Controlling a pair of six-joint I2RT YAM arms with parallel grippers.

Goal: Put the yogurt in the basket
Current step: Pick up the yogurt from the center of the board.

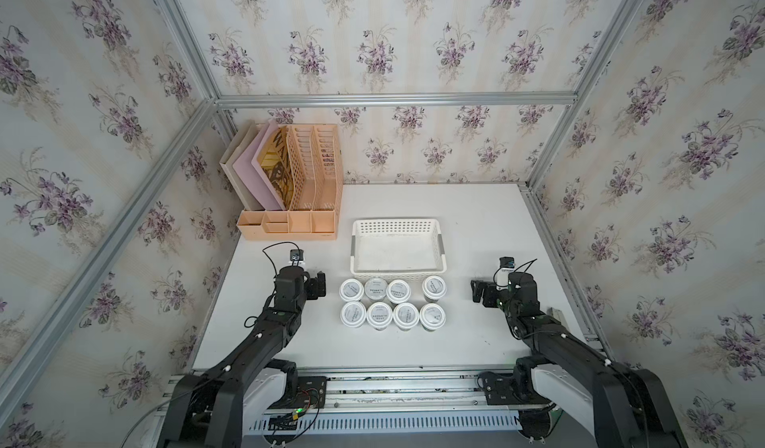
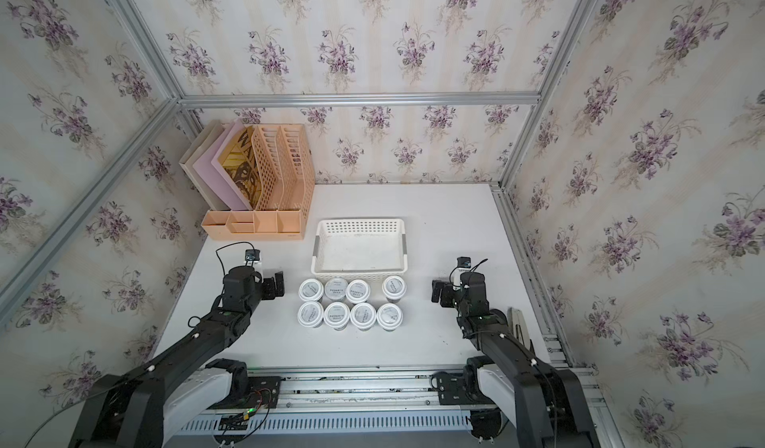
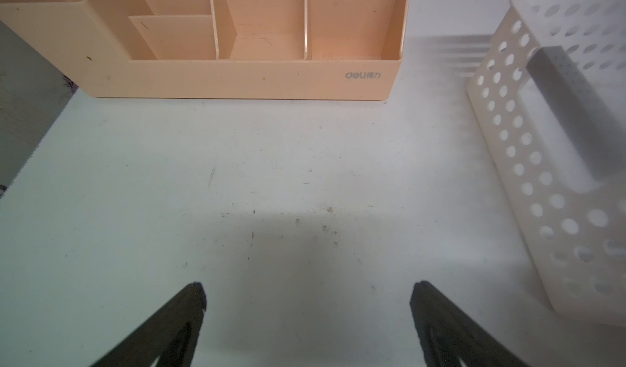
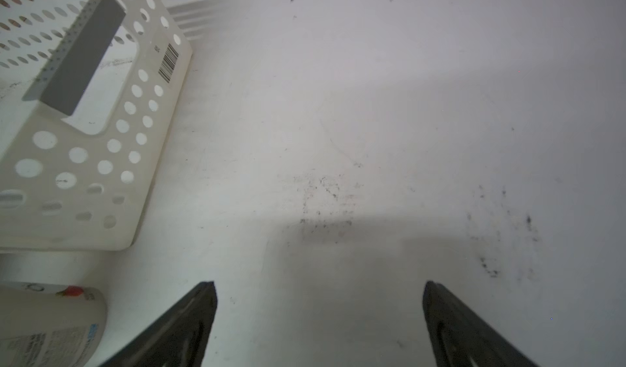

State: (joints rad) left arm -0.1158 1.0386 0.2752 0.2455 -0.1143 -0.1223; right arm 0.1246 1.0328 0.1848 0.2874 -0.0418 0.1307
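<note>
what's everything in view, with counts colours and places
yogurt: eight, white lids, two rows of four at basket's near side
basket: one, white, empty, mid table
organizer: one, peach, table's far left corner
folders: three, cream, pink, gold, standing in organizer
table: one, white, under everything
wallpaper: one pattern, purple floral, all around
left tool: one, black, open, left of yogurt
right tool: one, black, open, right of yogurt

Eight yogurts (image 1: 379, 314) stood in two rows of four on the counter (image 1: 476, 226) just before the basket (image 1: 395, 228), the organizer (image 1: 289, 226) behind-left, with the left pincer (image 1: 319, 285) and right pincer (image 1: 477, 290) flanking the rows.
</note>
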